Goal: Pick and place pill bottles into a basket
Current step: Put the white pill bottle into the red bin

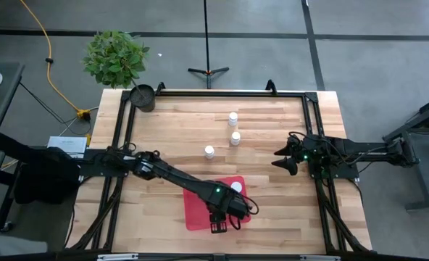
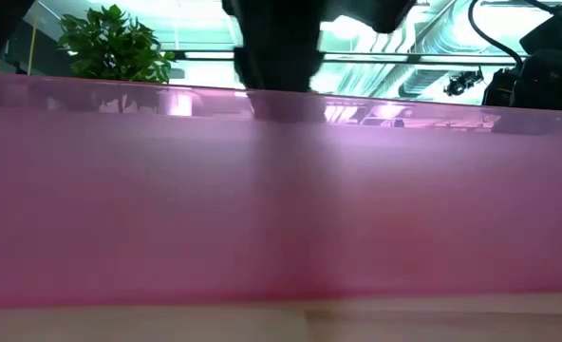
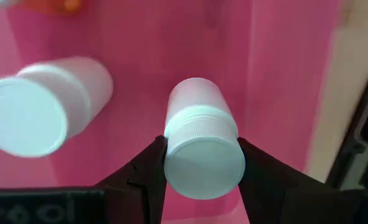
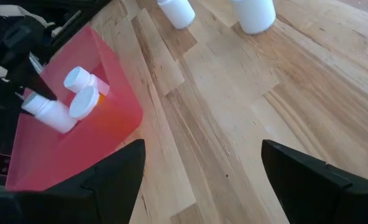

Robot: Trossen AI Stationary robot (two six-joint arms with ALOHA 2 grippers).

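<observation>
I see my left gripper [image 1: 224,214] low in the middle of the high view, right over the red basket [image 1: 197,216]. In the left wrist view its two dark fingers [image 3: 143,177] squeeze a white pill bottle [image 3: 201,143] by its cap, one finger on each side. The bottle is inside the basket, over its pink floor. So the left claw is grasping that bottle.

Another white bottle [image 3: 44,106] shows at the left of that same view, also in the basket. A bit of orange [image 3: 50,5] shows at the top left edge.

In the right wrist view I see the basket [image 4: 112,127] at the left, with bottles in it. One has a white cap [image 4: 77,77], and one shows an orange body [image 4: 91,99]. The held bottle [image 4: 47,112] is at the far left.

Three more pill bottles stand on the wooden table [image 1: 164,130] in the middle of the high view. One [image 1: 232,118] is highest, one [image 1: 235,138] is just under it, and one [image 1: 209,151] is lower and to the left. They are apart from the basket.

My right gripper [image 1: 281,158] waits at the right side of the table, well apart from the bottles. Its fingers [image 4: 109,180] are spread wide and hold nothing.

A dark cup [image 1: 143,96] and a green plant [image 1: 115,56] are at the upper left. In the low view the basket wall [image 2: 281,199] fills almost everything.
</observation>
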